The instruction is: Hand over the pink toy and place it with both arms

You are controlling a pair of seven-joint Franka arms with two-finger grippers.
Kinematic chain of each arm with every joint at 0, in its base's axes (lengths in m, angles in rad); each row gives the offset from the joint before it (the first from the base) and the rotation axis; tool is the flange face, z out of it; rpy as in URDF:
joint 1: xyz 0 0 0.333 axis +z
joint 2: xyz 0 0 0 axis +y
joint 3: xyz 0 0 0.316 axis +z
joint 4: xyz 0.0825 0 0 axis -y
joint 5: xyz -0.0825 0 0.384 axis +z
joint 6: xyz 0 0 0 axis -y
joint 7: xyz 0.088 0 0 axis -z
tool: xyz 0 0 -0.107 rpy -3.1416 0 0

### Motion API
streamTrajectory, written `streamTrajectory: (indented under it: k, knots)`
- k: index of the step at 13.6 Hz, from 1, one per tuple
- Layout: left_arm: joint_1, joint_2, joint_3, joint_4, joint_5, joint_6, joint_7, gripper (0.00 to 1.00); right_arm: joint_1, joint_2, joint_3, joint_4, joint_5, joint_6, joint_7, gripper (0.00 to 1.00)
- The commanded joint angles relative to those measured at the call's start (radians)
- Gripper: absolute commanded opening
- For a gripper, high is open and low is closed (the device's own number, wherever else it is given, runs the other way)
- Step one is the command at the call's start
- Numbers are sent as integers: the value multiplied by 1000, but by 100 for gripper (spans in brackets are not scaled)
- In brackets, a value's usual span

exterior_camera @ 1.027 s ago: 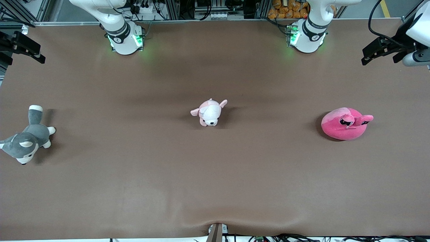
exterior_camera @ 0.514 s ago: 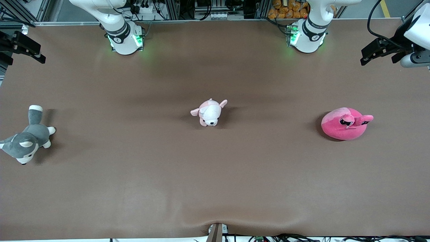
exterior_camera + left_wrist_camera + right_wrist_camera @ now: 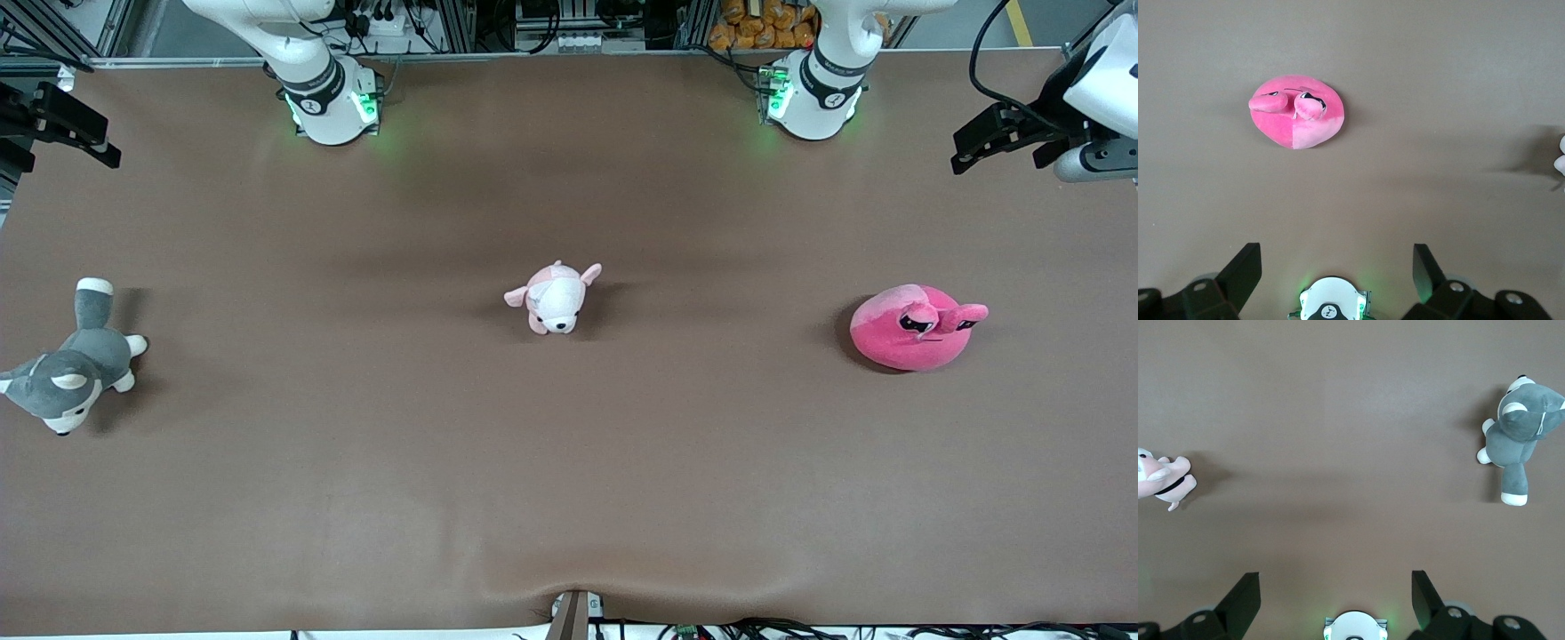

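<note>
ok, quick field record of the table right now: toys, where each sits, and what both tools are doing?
pink toy: on the table toward the left arm's end, untouched
puppy toy: mid-table, pale pink and white
husky toy: toward the right arm's end, grey and white
left tool: open, empty, up over the table at the left arm's end, pink toy in its wrist view
right tool: open, empty, high above the table at the right arm's end
handover: not yet begun
</note>
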Motion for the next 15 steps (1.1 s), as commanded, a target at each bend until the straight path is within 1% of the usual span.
streamTrajectory:
  k: [1, 7, 11, 15]
  knots:
    - [2, -17, -3, -16, 21, -4, -1, 100, -26, 12, 12, 25, 23, -8, -11, 100]
    - [3, -9, -2, -19, 21, 2, -2, 100, -26, 12, 12, 25, 23, -8, -11, 100]
    - [35, -6, -5, -63, 21, 54, -4, 100, -29, 12, 12, 25, 25, -11, -11, 100]
    - [49, 16, -2, -77, 21, 66, -4, 100, -36, 12, 10, 25, 25, -13, -11, 100]
